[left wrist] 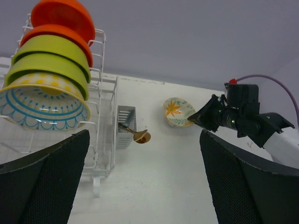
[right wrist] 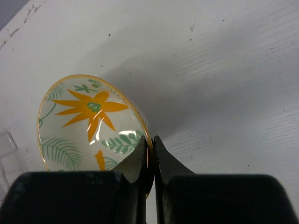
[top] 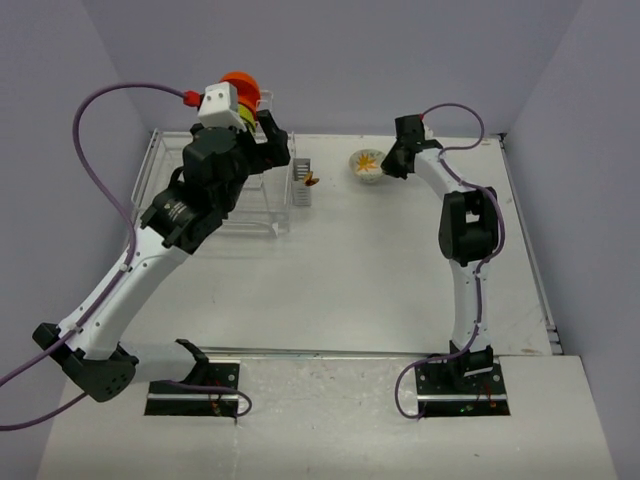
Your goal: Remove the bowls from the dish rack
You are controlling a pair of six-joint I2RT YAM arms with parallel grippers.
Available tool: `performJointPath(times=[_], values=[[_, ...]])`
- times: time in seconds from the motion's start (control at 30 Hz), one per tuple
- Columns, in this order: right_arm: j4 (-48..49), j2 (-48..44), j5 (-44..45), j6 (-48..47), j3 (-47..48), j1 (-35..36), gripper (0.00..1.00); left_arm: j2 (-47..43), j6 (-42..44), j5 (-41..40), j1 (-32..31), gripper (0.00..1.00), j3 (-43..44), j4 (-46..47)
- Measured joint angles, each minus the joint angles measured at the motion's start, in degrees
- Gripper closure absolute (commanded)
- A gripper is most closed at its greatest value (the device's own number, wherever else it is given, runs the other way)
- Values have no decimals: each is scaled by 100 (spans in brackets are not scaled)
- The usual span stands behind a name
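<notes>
At the right gripper: fingers pressed together, pinching the orange-edged rim of the flowered bowl, one finger inside the lip and one outside. Holds that bowl tilted, the inside with its orange flower and green fronds turned toward the wrist camera. Around the bowl, bare white table with a soft shadow. Whether the bowl's foot touches the table cannot be told from here. From above, sits at the far middle of the table, well apart from the dish rack at the far left.

At the left gripper: fingers spread wide, nothing between them. Hangs close to the rack's upright tier, with the racked bowls up and to the left in the wrist view.

In that tier, standing on edge in a row:
- nearest the gripper, a blue-lined bowl, white with yellow spots
- behind it, lime-green bowls, two rims showing
- farthest, orange-red bowls, again two rims showing

Just right of the tier, at the rack's edge, a small grey cutlery holder with a golden-brown spoon poking out over the table. Beyond that, the flowered bowl in the right gripper's pinch, with the black wrist and purple cable behind it.
</notes>
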Motion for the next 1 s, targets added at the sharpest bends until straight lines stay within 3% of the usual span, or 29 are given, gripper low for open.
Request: performJointPath(times=[0.13, 0.27, 0.3, 0.43, 0.53, 0.63, 0.77, 1.0], values=[[81, -2, -37, 90, -205, -22, 89, -52, -245, 120, 450, 0, -39, 24], [162, -37, -190, 195, -455, -61, 65, -52, -474, 238, 859, 0, -109, 20], [166, -46, -210, 190, -490, -68, 53, -52, -503, 262, 927, 0, -136, 15], [219, -278, -223, 192, -756, -101, 36, -52, -640, 280, 1014, 0, -175, -2], [212, -793, -149, 162, -1134, -122, 25, -76, -940, 203, 1014, 0, -232, -26], [208, -1674, 33, 136, -1587, -136, 1, -188, -1679, 13, 1023, 0, -393, -61], [310, -3189, 114, -17, -2186, -166, 1, -365, -2721, -26, 1078, 2, -629, -74], [750, -5239, -356, -330, -3423, -197, 2, -343, -4266, 20, 1412, 24, -682, -186]])
